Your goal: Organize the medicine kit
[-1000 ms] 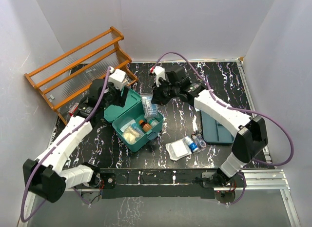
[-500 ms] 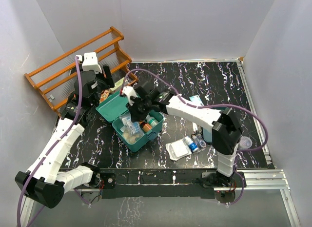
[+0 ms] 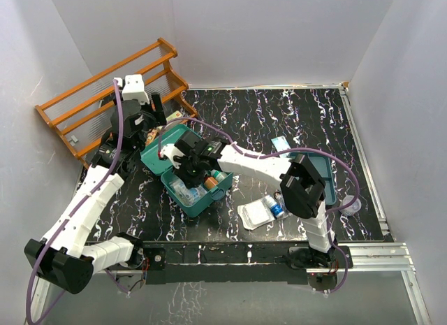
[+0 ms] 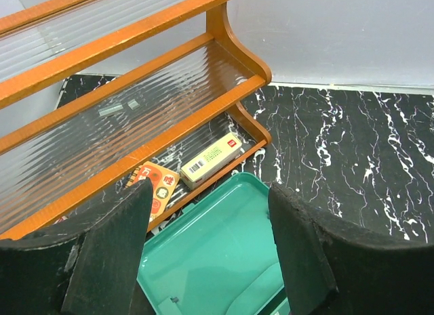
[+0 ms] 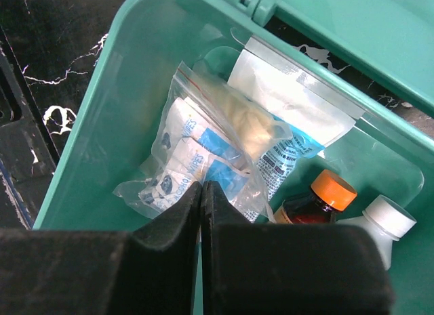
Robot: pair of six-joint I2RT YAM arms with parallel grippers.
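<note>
counter: black, white-veined marbled counter [image 3: 279,122]. It's flat and hard, and we'd guess slick, so loose packs may slide.
rack: orange wooden two-shelf rack with ribbed clear panels [image 3: 105,94], far left, just behind the kit's open lid.
kit: teal-green rounded-corner plastic medicine kit [image 3: 207,204], left of centre on the counter, with the lid thrown back toward the rack. The walls are smooth and rigid and the tub is deep.
left claw: left claw [image 4: 210,200] has its fingers apart with nothing in them, and hovers over the open lid.
right claw: right claw [image 5: 203,187] has its fingers together, tips down in the tub at the bag's edge. We can't tell whether any film is pinched.
step: we read this as seating the bag in the kit. Part the fingers only a little and lift straight up so the limp film doesn't cling and follow. Keep clear of the bottles.
bag: clear crinkly zip bag of blue-and-white sachets [image 5: 183,159], soft and shapeless, lying in the tub.
pouch: flat white-and-blue pouch with a silvery sealed strip [image 5: 298,118], partly under the bag.
pack: white square pack [image 3: 255,214], out on the counter and not yet stowed.
bottles: amber bottle with an orange cap [image 5: 325,193] and a white bottle with a white cap [image 5: 380,223], side by side in the tub. Both are round and rigid, and we'd expect them to tip easily.
</note>
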